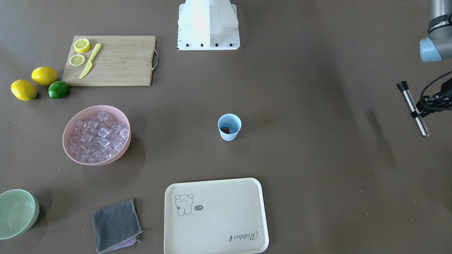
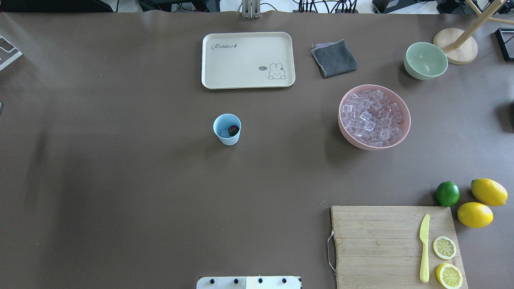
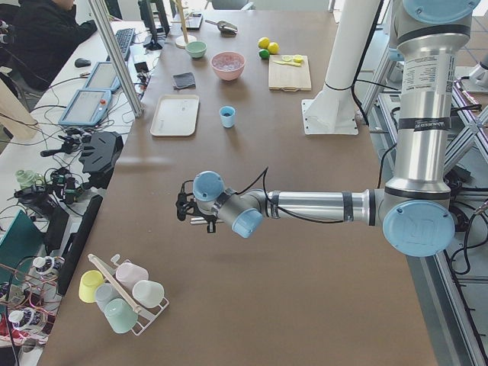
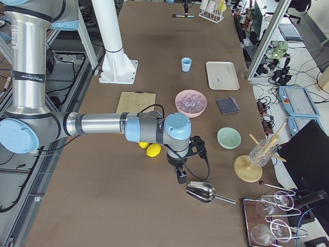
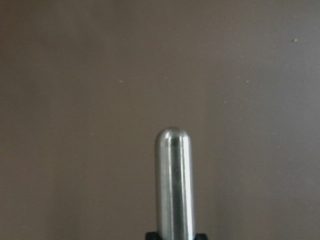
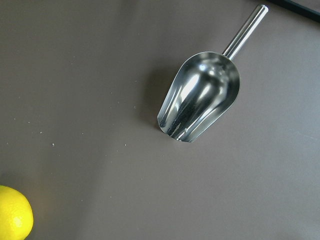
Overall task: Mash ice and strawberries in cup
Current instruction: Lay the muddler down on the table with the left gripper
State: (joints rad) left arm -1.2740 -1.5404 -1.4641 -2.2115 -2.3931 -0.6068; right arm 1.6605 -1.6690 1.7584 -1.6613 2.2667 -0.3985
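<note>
Exterior front-facing view gives you the clearest read. The cup (image 1: 229, 127) stands upright near the middle of the tabletop (image 1: 317, 158), between the robot's base and the cream tray (image 1: 226, 211), apart from both. At its bottom you can see the strawberry (image 1: 225, 130) with a little ice (image 1: 231, 124) beside it. The pink bowl (image 1: 106, 161), well apart on the robot's right, is heaped with more cubes.

Look to the robot's left side of that view. The left jaws are pinching a metal muddler (image 1: 411, 106) partway along its shaft. The tool is tilted, black cap toward the robot and rounded steel end away from it. It is held above bare tabletop, well apart from the cup. Your left wrist view shows only that rounded end (image 5: 173, 185) over brown surface.

The right jaws appear only in the exterior right view, so you cannot tell whether they are spread or pressed together. They hang well above the tabletop, near a metal scoop (image 4: 201, 191) that lies there on its own. The right wrist view shows the scoop's bowl (image 6: 200, 95) and a lemon (image 6: 12, 212) at the corner.
</note>
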